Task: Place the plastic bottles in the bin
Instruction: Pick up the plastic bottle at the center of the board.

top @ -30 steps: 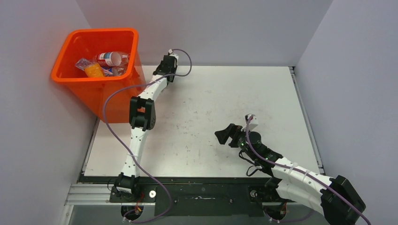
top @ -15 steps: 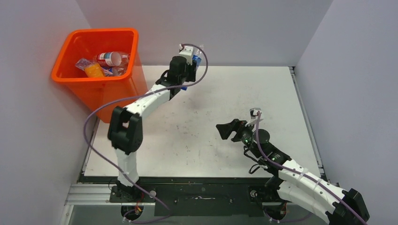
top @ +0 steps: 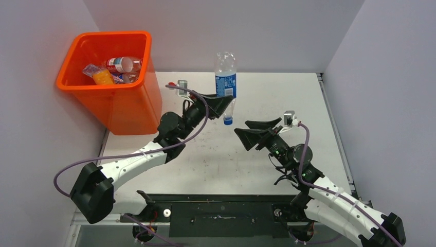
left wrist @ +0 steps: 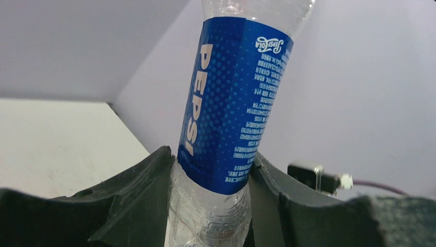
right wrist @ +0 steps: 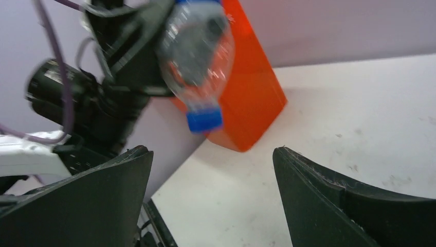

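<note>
Pepsi bottle (top: pixel 225 85): clear, blue label, off the table, near-vertical, inverted, blue cap (top: pixel 227 122) at bottom. Pinched just cap-side of label by left gripper (top: pixel 223 101), approx 12 o'clock of table. bin (top: pixel 119 105): bright orange, upright, at 10 o'clock corner. Inside, lying flat: red-label bottle (top: pixel 122 64), orange-tinted bottle (top: pixel 104 77), others unclear.

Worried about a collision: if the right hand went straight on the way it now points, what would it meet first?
Probably the blue-capped bottle held by the left hand, before the bin; depth is unclear.
</note>
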You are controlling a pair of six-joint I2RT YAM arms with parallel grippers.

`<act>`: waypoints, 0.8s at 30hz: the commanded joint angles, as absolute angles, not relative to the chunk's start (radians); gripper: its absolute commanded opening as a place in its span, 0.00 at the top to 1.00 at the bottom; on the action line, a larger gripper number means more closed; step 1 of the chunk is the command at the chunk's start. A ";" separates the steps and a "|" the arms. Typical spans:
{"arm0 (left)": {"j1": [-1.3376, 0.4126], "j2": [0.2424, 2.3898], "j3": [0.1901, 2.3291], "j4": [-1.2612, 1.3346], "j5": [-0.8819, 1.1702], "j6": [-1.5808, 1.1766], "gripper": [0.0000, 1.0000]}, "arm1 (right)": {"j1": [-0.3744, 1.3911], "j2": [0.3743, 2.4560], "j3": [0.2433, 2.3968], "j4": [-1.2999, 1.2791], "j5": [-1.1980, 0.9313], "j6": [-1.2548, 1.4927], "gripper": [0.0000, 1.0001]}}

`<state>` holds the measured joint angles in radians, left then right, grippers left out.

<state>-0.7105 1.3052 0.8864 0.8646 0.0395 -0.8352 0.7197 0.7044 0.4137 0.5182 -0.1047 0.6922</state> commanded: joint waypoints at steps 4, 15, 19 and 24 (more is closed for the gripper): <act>-0.819 1.186 0.807 1.037 0.009 -0.923 1.00 | 0.851 0.792 0.591 0.668 -0.260 0.606 0.10; -0.870 1.106 0.759 1.045 -0.018 -0.930 1.00 | 1.032 0.873 0.652 0.579 -0.053 0.486 0.09; -0.889 1.081 0.738 1.047 -0.023 -0.943 1.00 | 1.044 0.900 0.661 0.583 -0.012 0.468 0.12; -0.913 1.048 0.724 1.048 -0.028 -0.949 1.00 | 1.051 0.919 0.664 0.569 0.049 0.452 0.16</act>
